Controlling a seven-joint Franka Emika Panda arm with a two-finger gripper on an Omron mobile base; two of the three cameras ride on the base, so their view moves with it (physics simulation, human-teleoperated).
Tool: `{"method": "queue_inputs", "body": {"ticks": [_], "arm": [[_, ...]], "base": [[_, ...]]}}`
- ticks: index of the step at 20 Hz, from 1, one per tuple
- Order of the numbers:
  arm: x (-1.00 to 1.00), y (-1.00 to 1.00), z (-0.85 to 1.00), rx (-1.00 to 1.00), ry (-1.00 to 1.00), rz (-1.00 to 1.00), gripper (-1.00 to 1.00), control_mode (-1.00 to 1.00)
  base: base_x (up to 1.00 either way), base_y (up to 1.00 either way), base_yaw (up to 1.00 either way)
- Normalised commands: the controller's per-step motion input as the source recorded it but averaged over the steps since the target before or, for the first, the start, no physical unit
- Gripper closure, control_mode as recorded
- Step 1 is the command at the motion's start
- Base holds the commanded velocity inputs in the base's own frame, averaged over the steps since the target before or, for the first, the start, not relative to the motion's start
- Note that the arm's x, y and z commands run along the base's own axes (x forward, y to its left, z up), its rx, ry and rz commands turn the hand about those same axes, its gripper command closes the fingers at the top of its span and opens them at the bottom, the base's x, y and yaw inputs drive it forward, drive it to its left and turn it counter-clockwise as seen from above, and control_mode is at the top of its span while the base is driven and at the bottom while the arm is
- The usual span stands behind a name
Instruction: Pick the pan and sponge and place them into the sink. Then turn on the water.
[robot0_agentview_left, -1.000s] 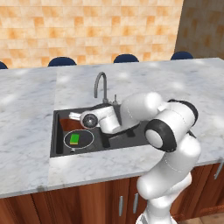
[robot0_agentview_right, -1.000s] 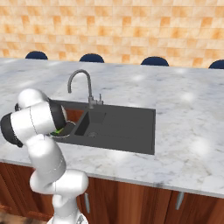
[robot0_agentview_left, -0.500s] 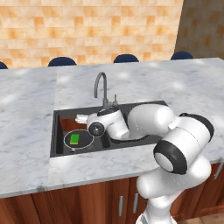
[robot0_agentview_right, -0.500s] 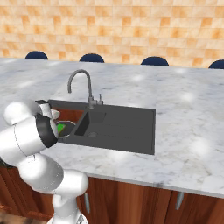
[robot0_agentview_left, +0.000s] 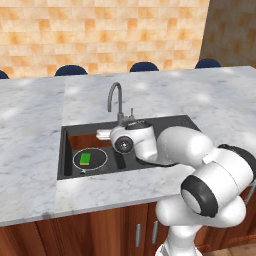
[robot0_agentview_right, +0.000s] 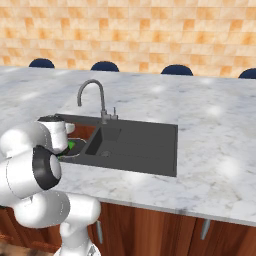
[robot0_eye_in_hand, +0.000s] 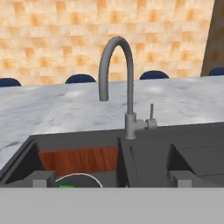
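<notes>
The dark sink (robot0_agentview_left: 165, 125) is set into the marble counter. The pan (robot0_agentview_left: 97, 159) lies in its left basin, and the green sponge (robot0_agentview_left: 86, 159) lies flat inside the pan. My gripper (robot0_agentview_left: 120, 129) hovers over the divider between the two basins, pointing at the grey gooseneck faucet (robot0_agentview_left: 116, 100). It is open and holds nothing. The hand view shows both fingertips (robot0_eye_in_hand: 43, 178) spread wide, the faucet (robot0_eye_in_hand: 116, 65) straight ahead and its small lever (robot0_eye_in_hand: 151, 111) at its right. The pan's rim (robot0_eye_in_hand: 81, 177) and a sliver of sponge (robot0_eye_in_hand: 66, 186) show low down. No water runs.
Marble counter (robot0_agentview_left: 30, 130) surrounds the sink, with the flat drainboard (robot0_agentview_right: 150, 145) on its right side. Blue chair backs (robot0_agentview_left: 70, 70) line the counter's far edge before a brick wall. My arm's elbow bulges over the counter's front edge.
My hand has shifted right from above the left basin to the divider in front of the faucet, and the elbow has swung lower. Pan and sponge stay put; the gripper stays open.
</notes>
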Motion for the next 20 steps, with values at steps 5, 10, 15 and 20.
{"method": "queue_inputs", "body": {"ticks": [5, 10, 15, 20], "arm": [[0.02, -0.28, 0.09, -0.05, 0.00, 0.12, -1.00, -1.00], [-0.09, -0.30, 0.08, -0.02, -0.10, 0.09, -1.00, -1.00], [-0.02, -0.25, -0.04, 0.00, -0.15, 0.06, -1.00, -1.00], [-0.15, -0.44, -0.13, 0.03, -0.09, 0.04, -1.00, -1.00]], "base": [[0.00, 0.00, 0.00], [0.00, 0.00, 0.00], [0.00, 0.00, 0.00], [0.00, 0.00, 0.00]]}}
